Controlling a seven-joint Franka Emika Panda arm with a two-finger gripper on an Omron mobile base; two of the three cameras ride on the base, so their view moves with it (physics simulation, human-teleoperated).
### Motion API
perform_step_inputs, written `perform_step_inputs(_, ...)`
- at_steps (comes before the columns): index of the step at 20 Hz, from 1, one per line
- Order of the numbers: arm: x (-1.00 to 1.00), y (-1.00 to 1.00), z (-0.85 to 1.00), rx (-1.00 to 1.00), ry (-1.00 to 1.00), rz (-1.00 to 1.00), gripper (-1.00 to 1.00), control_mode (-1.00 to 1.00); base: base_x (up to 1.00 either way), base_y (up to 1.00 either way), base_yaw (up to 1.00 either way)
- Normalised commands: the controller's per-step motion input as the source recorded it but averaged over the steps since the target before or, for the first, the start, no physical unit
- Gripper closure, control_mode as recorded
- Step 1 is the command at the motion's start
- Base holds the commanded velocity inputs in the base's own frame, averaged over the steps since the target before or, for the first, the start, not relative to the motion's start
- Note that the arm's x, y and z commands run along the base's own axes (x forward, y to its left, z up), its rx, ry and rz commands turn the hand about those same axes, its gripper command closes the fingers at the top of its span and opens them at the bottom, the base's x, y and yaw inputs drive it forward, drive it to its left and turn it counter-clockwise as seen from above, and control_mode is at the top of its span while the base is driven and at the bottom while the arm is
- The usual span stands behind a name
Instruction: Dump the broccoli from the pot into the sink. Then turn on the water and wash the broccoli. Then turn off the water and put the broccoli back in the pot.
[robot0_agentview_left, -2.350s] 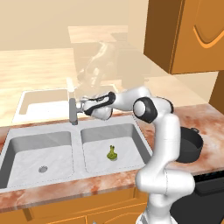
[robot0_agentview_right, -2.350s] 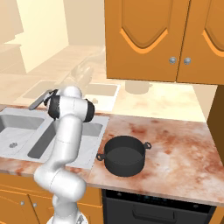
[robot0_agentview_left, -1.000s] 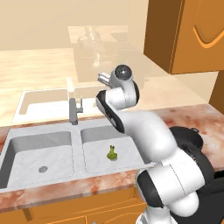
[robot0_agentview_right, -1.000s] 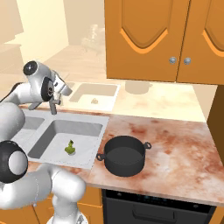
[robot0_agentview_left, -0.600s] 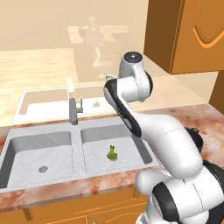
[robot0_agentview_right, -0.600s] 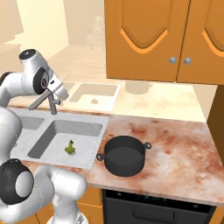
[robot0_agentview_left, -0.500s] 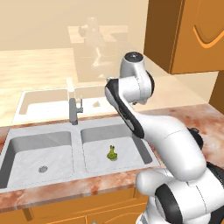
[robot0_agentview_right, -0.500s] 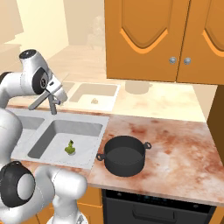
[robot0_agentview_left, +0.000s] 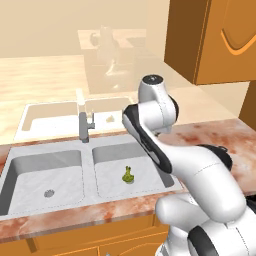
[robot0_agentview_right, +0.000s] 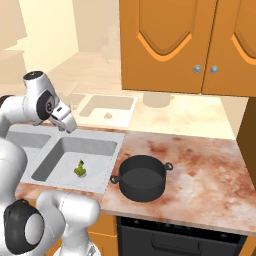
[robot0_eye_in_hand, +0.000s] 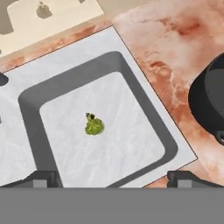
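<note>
**Arm lifted off the faucet; broccoli waiting in the right basin**

The broccoli lies loose on the floor of the right basin of the sink, stalk up, touching neither wall, and nothing holds it. No water stream shows at the faucet in any view. You cannot tell from the floret itself whether it has been rinsed.

What changed: 2.4 s ago the hand was low at the faucet, level with its top. By 1.0 s ago the arm had swung up and back, and over the last half second it has clearly come down. The gripper now hangs high above the back rim of the right basin and looks down on the floret. The broccoli and the pot have not shifted across these frames.

Jaws: the two tips sit far apart at the lower corners of the hand view, so read them as spread wide with nothing between them.

The pot stands upright and empty on the marbled surface just right of the sink, apart from the arm.

Judgement: with the dump done and the faucet dry, you are likely at the retrieval step. Next comes a further descent onto the floret, with the jaws straddling it.
</note>
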Motion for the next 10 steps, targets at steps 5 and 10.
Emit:
perform_step_inputs(5,-0.15,-0.01,-0.45,-0.04,0.07,0.18,-1.00,-1.00,0.00,0.00,0.00)
perform_step_inputs(10,0.00,0.00,-0.45,-0.01,0.07,0.19,-1.00,-1.00,0.00,0.00,0.00)
